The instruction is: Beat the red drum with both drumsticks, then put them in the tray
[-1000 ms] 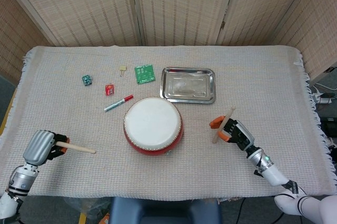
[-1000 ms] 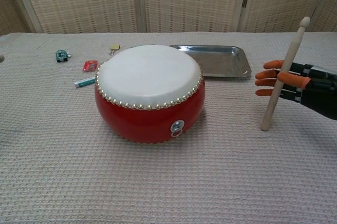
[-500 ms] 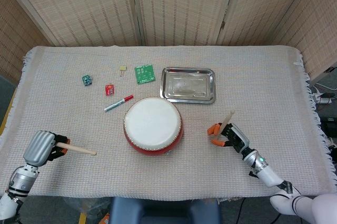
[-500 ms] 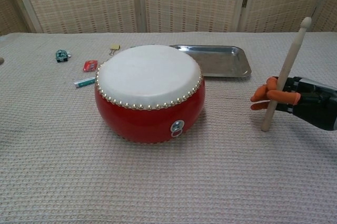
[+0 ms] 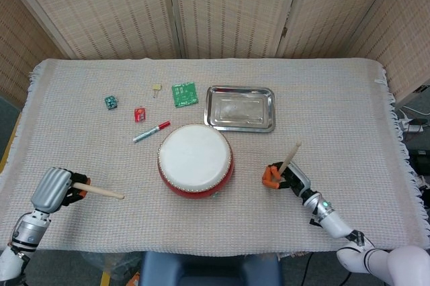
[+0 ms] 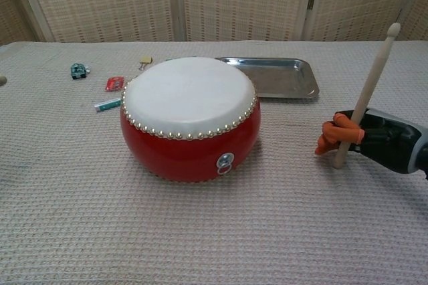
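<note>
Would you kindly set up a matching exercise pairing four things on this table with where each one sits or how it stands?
Things:
1. round red drum with white skin
2. shiny metal tray
3. wooden drumstick in the right robot hand
4. red-capped marker pen

Descriptions:
A. nearly upright, butt end on the cloth
B. lying left of the drum, behind it
C. table centre, near the front edge
D. behind the drum, holding nothing

Pairs: 1-C, 2-D, 3-A, 4-B

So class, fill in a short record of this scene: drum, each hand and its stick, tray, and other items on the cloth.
drum: red drum at table centre
left hand: left hand grips a drumstick lying near level
right hand: right hand grips a drumstick standing near upright
tray: metal tray behind the drum, holding nothing
other items: red marker, green board
</note>
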You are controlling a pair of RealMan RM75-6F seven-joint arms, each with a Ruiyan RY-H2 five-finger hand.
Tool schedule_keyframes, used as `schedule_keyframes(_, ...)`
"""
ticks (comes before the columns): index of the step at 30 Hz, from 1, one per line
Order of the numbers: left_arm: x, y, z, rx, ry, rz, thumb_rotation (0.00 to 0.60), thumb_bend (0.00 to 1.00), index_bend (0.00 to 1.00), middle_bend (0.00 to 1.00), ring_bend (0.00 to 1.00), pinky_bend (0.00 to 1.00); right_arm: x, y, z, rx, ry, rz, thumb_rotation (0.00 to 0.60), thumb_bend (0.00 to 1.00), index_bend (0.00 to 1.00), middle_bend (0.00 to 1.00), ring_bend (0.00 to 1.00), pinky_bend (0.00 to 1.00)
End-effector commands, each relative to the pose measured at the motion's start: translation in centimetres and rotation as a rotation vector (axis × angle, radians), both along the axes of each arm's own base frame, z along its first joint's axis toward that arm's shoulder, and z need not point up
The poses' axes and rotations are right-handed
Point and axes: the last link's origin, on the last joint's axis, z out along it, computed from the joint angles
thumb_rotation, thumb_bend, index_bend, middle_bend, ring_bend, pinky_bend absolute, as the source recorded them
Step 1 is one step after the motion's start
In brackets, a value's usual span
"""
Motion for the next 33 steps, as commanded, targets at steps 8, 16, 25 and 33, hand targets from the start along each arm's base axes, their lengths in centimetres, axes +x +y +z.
schedule_keyframes(8,-0.2,0.1,-0.1,-0.001,-0.004,0.004,0.600,0.70,1.00,1.00,1.00,1.00,1.0,0.1,-1.5,-0.005,0.059,0.045,0.600,0.27,1.00,0.92,0.79,0.61)
schedule_keyframes(16,-0.4,0.2,-0.2,-0.004,-0.002,0.007,0.600,0.70,1.00,1.00,1.00,1.00,1.8,-0.4,-1.1,-0.072,0.113,0.108,0.600,0.70,1.00,1.00,0.97,0.89)
schedule_keyframes(25,-0.1,0.9,-0.5,-0.025,0.033,-0.014,0.600,0.70,1.00,1.00,1.00,1.00,3.6,-1.7,0.4,-0.240,0.500,0.391,0.600,1.00,1.00,1.00,1.00,1.00)
schedule_keyframes(33,0.7,2.0,-0.6,-0.046,0.067,-0.057,0.600,0.70,1.00,1.00,1.00,1.00,6.6,-2.5,5.4,-0.276,0.875,0.626,0.600,1.00,1.00,1.00,1.00,1.00)
